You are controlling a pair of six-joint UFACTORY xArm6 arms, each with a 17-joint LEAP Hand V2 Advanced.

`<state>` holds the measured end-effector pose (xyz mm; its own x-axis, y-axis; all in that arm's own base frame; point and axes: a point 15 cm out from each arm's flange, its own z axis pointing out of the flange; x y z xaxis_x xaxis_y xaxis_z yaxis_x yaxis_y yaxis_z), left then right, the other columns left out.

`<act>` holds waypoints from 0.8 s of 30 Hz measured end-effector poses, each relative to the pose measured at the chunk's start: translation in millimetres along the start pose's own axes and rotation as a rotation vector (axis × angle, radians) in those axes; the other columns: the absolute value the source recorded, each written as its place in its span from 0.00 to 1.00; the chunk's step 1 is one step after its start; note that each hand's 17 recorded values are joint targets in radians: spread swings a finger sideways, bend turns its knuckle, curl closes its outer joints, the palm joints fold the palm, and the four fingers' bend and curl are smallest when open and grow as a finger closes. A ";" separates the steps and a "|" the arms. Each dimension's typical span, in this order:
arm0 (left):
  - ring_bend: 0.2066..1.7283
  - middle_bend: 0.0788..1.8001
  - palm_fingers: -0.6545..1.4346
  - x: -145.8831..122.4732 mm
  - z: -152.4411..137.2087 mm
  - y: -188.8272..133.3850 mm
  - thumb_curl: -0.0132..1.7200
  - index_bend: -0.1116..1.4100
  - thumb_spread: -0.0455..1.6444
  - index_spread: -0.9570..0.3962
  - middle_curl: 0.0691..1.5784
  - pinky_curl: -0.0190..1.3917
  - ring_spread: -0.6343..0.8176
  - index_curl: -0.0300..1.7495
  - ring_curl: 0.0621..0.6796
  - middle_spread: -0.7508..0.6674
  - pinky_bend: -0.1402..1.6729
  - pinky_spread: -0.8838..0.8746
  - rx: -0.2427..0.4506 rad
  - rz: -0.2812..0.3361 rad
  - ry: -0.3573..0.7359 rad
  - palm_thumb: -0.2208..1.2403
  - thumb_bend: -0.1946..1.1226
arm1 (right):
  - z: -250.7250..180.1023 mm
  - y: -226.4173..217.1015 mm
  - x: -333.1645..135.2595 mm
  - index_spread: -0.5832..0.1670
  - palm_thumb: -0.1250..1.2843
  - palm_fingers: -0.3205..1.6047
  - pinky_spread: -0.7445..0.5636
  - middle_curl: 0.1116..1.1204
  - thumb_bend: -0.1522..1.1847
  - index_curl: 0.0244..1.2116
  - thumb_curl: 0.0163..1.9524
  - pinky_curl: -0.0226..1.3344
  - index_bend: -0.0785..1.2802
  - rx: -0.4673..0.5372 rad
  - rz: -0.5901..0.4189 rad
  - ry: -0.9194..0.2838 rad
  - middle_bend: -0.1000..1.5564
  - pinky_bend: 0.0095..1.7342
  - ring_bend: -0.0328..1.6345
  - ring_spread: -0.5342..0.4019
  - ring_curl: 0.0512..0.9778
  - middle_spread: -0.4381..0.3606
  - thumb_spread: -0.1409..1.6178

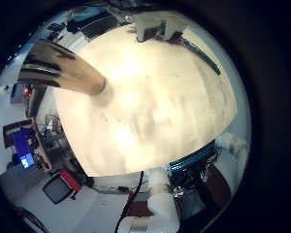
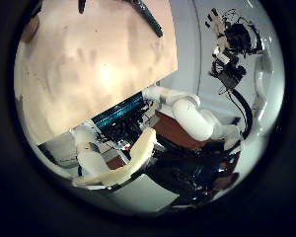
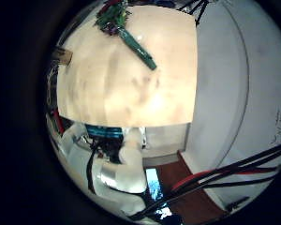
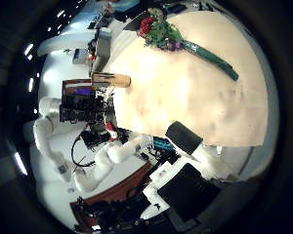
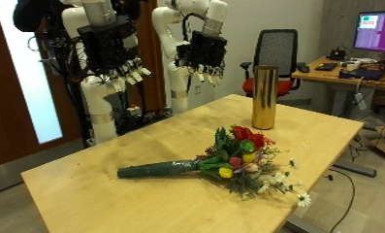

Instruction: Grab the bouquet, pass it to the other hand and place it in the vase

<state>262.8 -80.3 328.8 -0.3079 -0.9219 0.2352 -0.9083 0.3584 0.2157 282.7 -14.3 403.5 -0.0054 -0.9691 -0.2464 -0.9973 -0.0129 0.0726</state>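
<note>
Above the far edge of the wooden table (image 5: pixel 102 189), the fingers of both hands hang loose and uncurled, holding nothing. The left hand (image 5: pixel 125 72) and the right hand (image 5: pixel 205 68) are raised well clear of the tabletop, side by side, each at the end of a white arm coming down from the top of the outside view.

On the table lies the bouquet (image 5: pixel 224 160), flat on its side and untouched. Its dark green wrapped stem points toward the near corner, and its red, yellow, white and purple flower heads spread toward the opposite edge. The right thumb-side palm view also shows the bouquet (image 4: pixel 171 37) lying on the pale wood.

Beyond the flower heads stands 1 tall gold vase (image 5: pixel 263 97), upright, near the table's far side and apart from the bouquet. The left little-finger-side palm view shows the vase (image 1: pixel 68 70) too.
</note>
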 end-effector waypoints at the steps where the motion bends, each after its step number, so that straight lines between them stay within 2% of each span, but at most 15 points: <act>1: 0.12 0.07 0.32 -0.8 -0.4 -1.0 0.18 0.18 0.57 0.74 0.15 0.23 0.87 0.19 0.30 0.84 0.21 0.86 0.001 -0.002 0.000 0.39 0.12 | 2.0 -1.5 1.0 0.25 0.53 0.29 0.79 0.20 0.10 0.21 0.18 0.23 0.18 -0.007 0.002 -0.002 0.18 0.20 0.26 0.72 0.19 0.60 0.68; 8: 0.13 0.07 0.31 -3.6 6.2 1.5 0.18 0.18 0.57 0.74 0.16 0.24 0.87 0.19 0.29 0.85 0.22 0.86 -0.017 0.022 0.003 0.39 0.12 | 10.3 -16.5 2.4 0.31 0.53 0.30 0.79 0.21 0.10 0.21 0.18 0.23 0.18 -0.010 0.017 -0.018 0.19 0.19 0.25 0.71 0.19 0.62 0.69; 10: 0.13 0.07 0.31 -4.3 6.6 2.1 0.18 0.18 0.57 0.74 0.16 0.24 0.87 0.19 0.29 0.85 0.22 0.86 -0.017 0.030 0.001 0.39 0.12 | 10.5 -18.8 2.8 0.34 0.53 0.34 0.78 0.23 0.10 0.21 0.18 0.22 0.18 -0.005 0.021 -0.020 0.22 0.17 0.27 0.68 0.19 0.58 0.69; 13: 0.13 0.07 0.31 -6.6 4.0 3.9 0.19 0.18 0.57 0.74 0.16 0.23 0.87 0.19 0.29 0.85 0.22 0.86 -0.012 0.050 -0.007 0.39 0.13 | 10.6 -33.2 6.6 0.39 0.53 0.35 0.77 0.23 0.10 0.22 0.18 0.21 0.20 0.031 0.030 -0.017 0.23 0.15 0.26 0.70 0.18 0.62 0.69; 14: 0.13 0.07 0.31 -6.9 2.7 4.0 0.19 0.18 0.57 0.74 0.16 0.23 0.87 0.19 0.29 0.85 0.22 0.86 -0.009 0.053 -0.008 0.39 0.13 | 13.1 -37.7 7.9 0.41 0.53 0.39 0.75 0.23 0.10 0.22 0.18 0.20 0.18 0.031 0.045 -0.021 0.22 0.14 0.32 0.59 0.20 0.56 0.69; 15: 0.13 0.07 0.31 -6.8 0.3 4.4 0.19 0.18 0.57 0.74 0.16 0.23 0.87 0.19 0.28 0.85 0.22 0.86 -0.001 0.058 -0.010 0.39 0.13 | 16.7 -41.9 9.6 0.43 0.53 0.41 0.74 0.26 0.10 0.22 0.18 0.20 0.18 0.026 0.067 -0.025 0.30 0.12 0.30 0.65 0.19 0.57 0.69; 16: 0.13 0.07 0.31 -6.6 -1.7 5.4 0.18 0.18 0.57 0.74 0.16 0.23 0.87 0.19 0.28 0.85 0.22 0.86 0.005 0.066 -0.013 0.39 0.13 | 20.9 -47.0 12.0 0.44 0.53 0.36 0.73 0.23 0.10 0.25 0.18 0.21 0.23 0.021 0.086 -0.028 0.22 0.15 0.26 0.71 0.18 0.64 0.70; 17: 0.13 0.07 0.32 -6.6 -2.6 5.6 0.18 0.18 0.57 0.74 0.16 0.23 0.87 0.19 0.28 0.85 0.21 0.86 0.009 0.071 -0.015 0.39 0.13 | 25.3 -52.1 14.4 0.44 0.53 0.35 0.73 0.22 0.10 0.25 0.18 0.22 0.25 0.015 0.102 -0.031 0.19 0.16 0.25 0.72 0.18 0.68 0.70; 18: 0.13 0.07 0.32 -7.1 -2.8 4.8 0.18 0.18 0.57 0.74 0.16 0.23 0.87 0.19 0.28 0.84 0.21 0.86 0.012 0.078 -0.015 0.39 0.13 | 31.4 -57.4 17.0 0.46 0.53 0.34 0.73 0.20 0.10 0.25 0.18 0.22 0.25 0.004 0.115 -0.035 0.17 0.18 0.24 0.71 0.17 0.67 0.70; 19: 0.13 0.07 0.32 -7.5 -3.3 5.1 0.18 0.18 0.57 0.74 0.16 0.23 0.87 0.19 0.28 0.84 0.21 0.86 0.015 0.086 -0.016 0.39 0.13 | 34.1 -61.8 18.9 0.48 0.53 0.35 0.72 0.20 0.10 0.25 0.18 0.22 0.20 0.004 0.129 -0.036 0.17 0.18 0.27 0.66 0.18 0.57 0.70; 20: 0.12 0.07 0.32 -8.9 -3.7 5.9 0.18 0.18 0.57 0.75 0.16 0.23 0.87 0.19 0.28 0.84 0.21 0.86 0.015 0.089 -0.015 0.39 0.13 | 34.8 -64.5 19.9 0.48 0.54 0.43 0.71 0.28 0.10 0.20 0.18 0.19 0.13 0.008 0.145 -0.036 0.34 0.12 0.31 0.52 0.17 0.44 0.70; 21: 0.12 0.07 0.32 -11.1 -4.0 6.8 0.18 0.18 0.57 0.75 0.16 0.23 0.87 0.19 0.28 0.84 0.21 0.86 0.017 0.088 -0.013 0.39 0.12 | 35.3 -66.5 20.6 0.48 0.55 0.43 0.70 0.32 0.10 0.22 0.18 0.19 0.17 0.012 0.164 -0.035 0.40 0.10 0.28 0.46 0.18 0.54 0.69; 22: 0.12 0.07 0.32 -13.9 -4.1 7.0 0.18 0.18 0.57 0.75 0.16 0.23 0.87 0.19 0.27 0.84 0.21 0.86 0.017 0.084 -0.009 0.39 0.12 | 35.8 -69.7 22.0 0.47 0.55 0.43 0.69 0.32 0.10 0.22 0.18 0.19 0.20 0.020 0.175 -0.033 0.39 0.10 0.29 0.48 0.18 0.61 0.69; 23: 0.12 0.07 0.32 -14.8 -3.4 7.1 0.18 0.18 0.57 0.75 0.16 0.23 0.87 0.19 0.27 0.84 0.21 0.86 0.018 0.086 -0.006 0.39 0.12 | 35.2 -73.4 23.2 0.48 0.55 0.43 0.68 0.32 0.10 0.23 0.19 0.18 0.21 0.033 0.180 -0.031 0.39 0.10 0.29 0.49 0.18 0.65 0.69; 24: 0.12 0.07 0.32 -16.1 -1.5 8.2 0.19 0.18 0.57 0.75 0.16 0.23 0.87 0.19 0.27 0.84 0.21 0.86 0.013 0.086 -0.006 0.40 0.13 | 34.0 -78.6 24.5 0.52 0.55 0.44 0.68 0.31 0.10 0.25 0.19 0.18 0.26 0.052 0.182 -0.028 0.36 0.10 0.30 0.54 0.18 0.68 0.69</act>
<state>260.7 -62.3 328.2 -0.3869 -0.8884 0.2470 -0.8820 0.4347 0.1821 358.5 -28.7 358.8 -0.1874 -0.9472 -0.2602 -0.9821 0.1753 0.0689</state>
